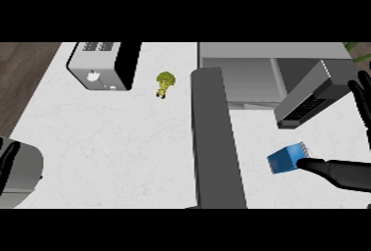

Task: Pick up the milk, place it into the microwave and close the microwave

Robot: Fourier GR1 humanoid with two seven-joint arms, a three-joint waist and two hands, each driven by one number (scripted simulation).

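The blue milk carton [285, 159] lies on the white counter [109, 147], to the right of the microwave's open door [217, 142]. The door is a long dark grey slab reaching toward me. The microwave [246, 73] stands at the back right, its grey cavity exposed. My right hand [340, 171] comes in from the right edge; its black thumb tip touches the carton's right side, while its fingers [360, 98] stretch straight up along the edge, so it is open. My left hand [7, 164] rests open at the lower left edge.
A silver and black toaster [105, 66] stands at the back left. A small green broccoli [165, 82] lies between the toaster and the microwave door. A grey panel with dark keys [311, 98] slants at the microwave's right. Dark wooden floor [22, 78] shows beyond the counter's left edge.
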